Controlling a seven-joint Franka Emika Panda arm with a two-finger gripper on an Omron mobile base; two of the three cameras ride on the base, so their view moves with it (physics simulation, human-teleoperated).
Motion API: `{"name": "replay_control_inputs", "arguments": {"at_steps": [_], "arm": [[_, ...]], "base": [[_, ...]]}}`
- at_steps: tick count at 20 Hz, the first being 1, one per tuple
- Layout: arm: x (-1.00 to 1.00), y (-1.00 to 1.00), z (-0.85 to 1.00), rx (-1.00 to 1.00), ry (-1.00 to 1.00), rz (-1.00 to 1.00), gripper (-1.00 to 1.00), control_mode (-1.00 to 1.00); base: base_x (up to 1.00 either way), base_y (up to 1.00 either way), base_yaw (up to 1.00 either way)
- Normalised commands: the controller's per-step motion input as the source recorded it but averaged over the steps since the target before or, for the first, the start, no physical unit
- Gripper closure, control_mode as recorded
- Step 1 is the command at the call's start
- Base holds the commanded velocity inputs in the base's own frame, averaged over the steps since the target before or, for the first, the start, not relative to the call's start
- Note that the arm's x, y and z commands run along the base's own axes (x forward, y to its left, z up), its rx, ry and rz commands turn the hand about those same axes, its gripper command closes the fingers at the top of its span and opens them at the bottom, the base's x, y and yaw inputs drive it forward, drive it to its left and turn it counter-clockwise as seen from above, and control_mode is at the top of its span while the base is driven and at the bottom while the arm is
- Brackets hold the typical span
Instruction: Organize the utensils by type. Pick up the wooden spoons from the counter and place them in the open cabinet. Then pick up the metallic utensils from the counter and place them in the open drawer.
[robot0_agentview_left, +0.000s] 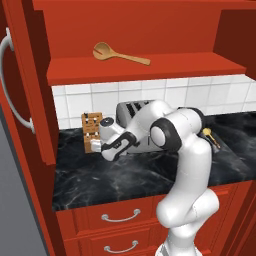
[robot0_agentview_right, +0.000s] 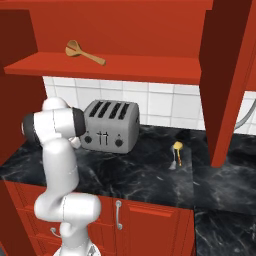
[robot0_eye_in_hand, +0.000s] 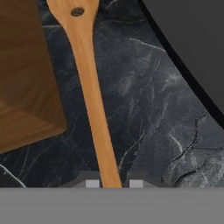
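Observation:
A wooden spoon (robot0_eye_in_hand: 94, 100) lies on the black counter (robot0_agentview_left: 125, 177) between the knife block and the toaster. My gripper (robot0_eye_in_hand: 114, 183) is low over it, fingers pressed on both sides of its handle, shut on it. In the left base view the gripper (robot0_agentview_left: 96, 146) sits beside the knife block. Another wooden spoon (robot0_agentview_left: 120, 55) (robot0_agentview_right: 85, 54) rests on the shelf of the open cabinet (robot0_agentview_left: 150, 70). The metallic utensils (robot0_agentview_right: 176, 155) (robot0_agentview_left: 212, 137), a gold-tinted piece and a silver one, lie on the counter to the right of the toaster. The drawer is in view below the counter.
A wooden knife block (robot0_agentview_left: 91, 127) (robot0_eye_in_hand: 22, 78) stands close on one side of the hand. The silver toaster (robot0_agentview_right: 111, 125) (robot0_agentview_left: 131, 112) stands close on the other side. The cabinet door handle (robot0_agentview_left: 10, 85) juts out at the left. Red fronts with silver pulls (robot0_agentview_left: 120, 216) sit below the counter.

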Motion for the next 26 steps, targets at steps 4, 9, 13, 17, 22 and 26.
{"name": "replay_control_inputs", "arguments": {"at_steps": [4,9,13,17,22,26], "arm": [[-0.28,0.0,0.43,0.0,-0.1,0.04,1.0,-1.0],[-0.54,0.0,0.51,0.0,-0.06,0.02,1.0,-1.0],[-0.79,0.0,0.52,0.0,0.0,0.02,1.0,-1.0],[-1.0,0.0,0.62,0.0,0.0,0.0,1.0,-1.0],[-0.86,-0.01,0.79,-0.03,0.0,0.08,1.0,-1.0],[-0.85,-0.13,0.82,-0.05,0.0,0.1,1.0,-1.0]], "base": [[0.0,0.0,0.0],[0.0,0.0,0.0],[0.0,0.0,0.0],[0.0,0.0,0.0],[0.0,0.0,0.0],[0.0,0.0,0.0]]}}
